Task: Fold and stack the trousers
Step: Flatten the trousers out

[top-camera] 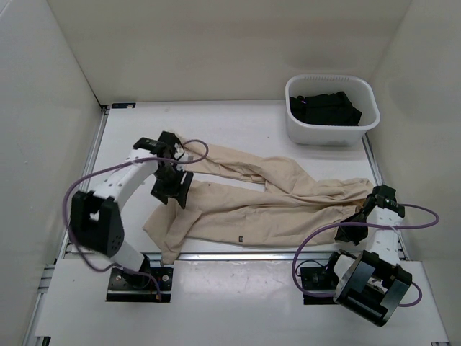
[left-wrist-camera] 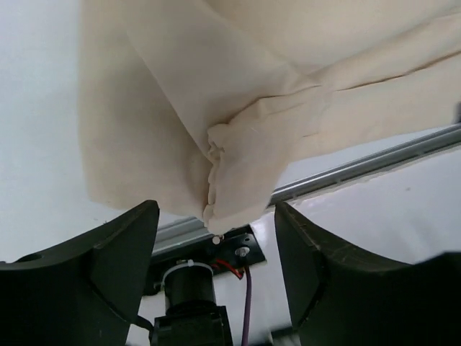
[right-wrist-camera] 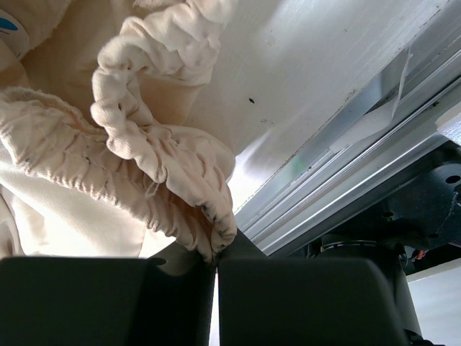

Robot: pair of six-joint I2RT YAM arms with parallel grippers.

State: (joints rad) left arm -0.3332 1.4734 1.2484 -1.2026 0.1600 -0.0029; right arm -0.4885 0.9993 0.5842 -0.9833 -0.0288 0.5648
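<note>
The light beige trousers lie spread across the table, with the legs to the left and the gathered waistband to the right. A tiny dark tag shows near the front edge. My left gripper is open and hovers over the leg ends. In the left wrist view a folded leg hem lies just beyond the open fingers, ungripped. My right gripper is shut on the elastic waistband, pinching its edge at the fingertips.
A white bin holding a black garment stands at the back right. White walls enclose the table on three sides. A metal rail runs along the table's front edge, just behind the arm bases.
</note>
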